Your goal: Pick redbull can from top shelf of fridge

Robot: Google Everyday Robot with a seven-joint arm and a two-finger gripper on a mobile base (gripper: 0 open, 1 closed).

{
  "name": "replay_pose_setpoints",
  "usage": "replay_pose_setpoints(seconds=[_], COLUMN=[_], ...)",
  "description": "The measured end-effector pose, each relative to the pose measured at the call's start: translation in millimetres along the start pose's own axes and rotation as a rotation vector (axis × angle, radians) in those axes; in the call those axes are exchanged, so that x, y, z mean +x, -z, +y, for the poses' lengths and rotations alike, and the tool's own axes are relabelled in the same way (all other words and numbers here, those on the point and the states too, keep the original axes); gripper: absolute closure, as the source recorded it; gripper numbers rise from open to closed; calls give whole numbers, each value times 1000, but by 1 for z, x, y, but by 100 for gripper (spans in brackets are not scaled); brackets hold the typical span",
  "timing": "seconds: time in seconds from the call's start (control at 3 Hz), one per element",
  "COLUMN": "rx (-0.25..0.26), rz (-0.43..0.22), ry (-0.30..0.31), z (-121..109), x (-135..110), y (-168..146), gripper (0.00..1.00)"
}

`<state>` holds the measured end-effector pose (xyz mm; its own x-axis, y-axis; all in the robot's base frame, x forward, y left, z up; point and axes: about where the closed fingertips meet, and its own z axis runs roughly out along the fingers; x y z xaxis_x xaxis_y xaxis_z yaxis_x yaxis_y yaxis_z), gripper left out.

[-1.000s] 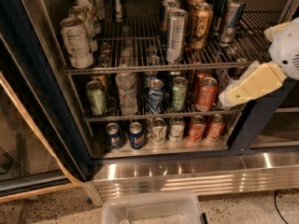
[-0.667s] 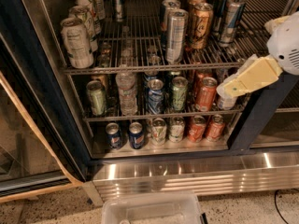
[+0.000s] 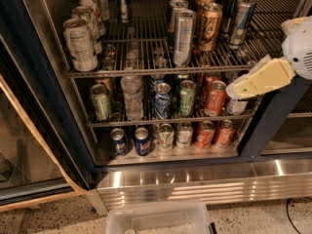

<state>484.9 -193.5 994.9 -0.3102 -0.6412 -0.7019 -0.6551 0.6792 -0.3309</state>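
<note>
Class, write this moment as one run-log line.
stage: pre-grasp | gripper: right of fridge front, below top shelf | redbull can: upright on top shelf, not held

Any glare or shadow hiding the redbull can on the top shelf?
Camera view: warm light reaches the top shelf, and the redbull can is plainly lit and free of glare. Camera view: strong glare shows only on the steel base panel. The gripper sits below and right of the can, throwing no visible shadow on it.

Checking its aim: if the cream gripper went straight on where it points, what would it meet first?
Likely the orange drink can on the middle wire rack, just left of the cream gripper, which is at the right of the view. Depth is unclear.
</note>
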Motion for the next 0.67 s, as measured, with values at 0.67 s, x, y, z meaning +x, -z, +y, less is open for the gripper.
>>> replay_pose_setpoints(seconds=[0.67], rx=[122], rz=[-205], ry=[-233], z=[-16], x=[-4], y=[-11], gripper=[0])
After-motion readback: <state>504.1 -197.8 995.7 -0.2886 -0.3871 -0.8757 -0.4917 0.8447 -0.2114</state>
